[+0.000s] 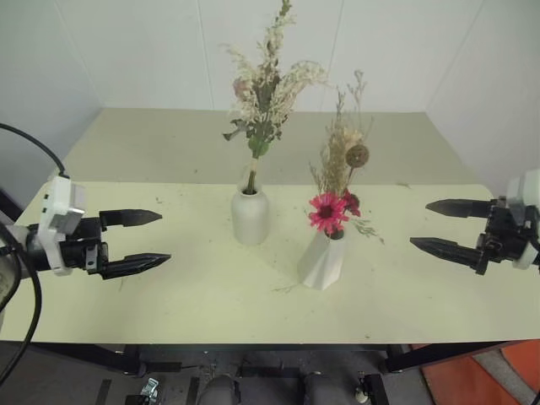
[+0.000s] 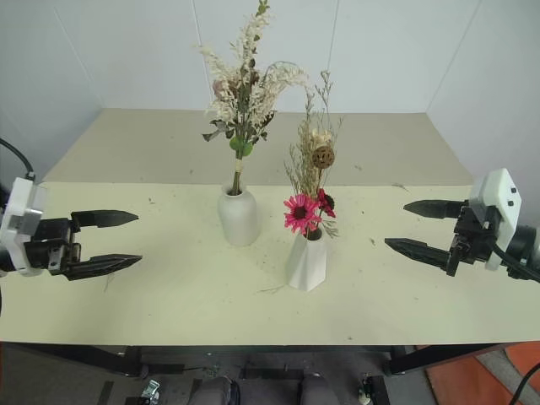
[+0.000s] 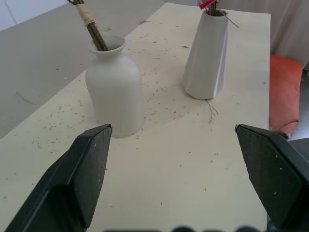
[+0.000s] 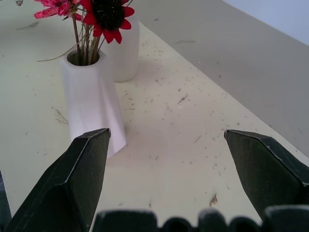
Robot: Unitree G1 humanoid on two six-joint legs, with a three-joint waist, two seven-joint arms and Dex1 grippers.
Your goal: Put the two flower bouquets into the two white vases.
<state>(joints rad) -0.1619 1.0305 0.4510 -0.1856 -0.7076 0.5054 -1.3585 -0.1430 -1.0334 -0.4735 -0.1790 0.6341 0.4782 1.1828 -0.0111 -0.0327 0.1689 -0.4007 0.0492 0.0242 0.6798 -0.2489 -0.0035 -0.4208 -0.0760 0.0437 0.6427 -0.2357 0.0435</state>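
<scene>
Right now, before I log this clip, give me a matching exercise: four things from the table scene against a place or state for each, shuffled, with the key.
Things:
1. pale bouquet
2. magenta daisy bouquet
3. left gripper
4. right gripper

Places or states:
A. standing in the faceted vase
B. open and holding nothing, at the table's right side
C. standing in the rounded vase
D. open and holding nothing, at the table's left side

Pairs: 1-C, 2-A, 3-D, 4-B
</scene>
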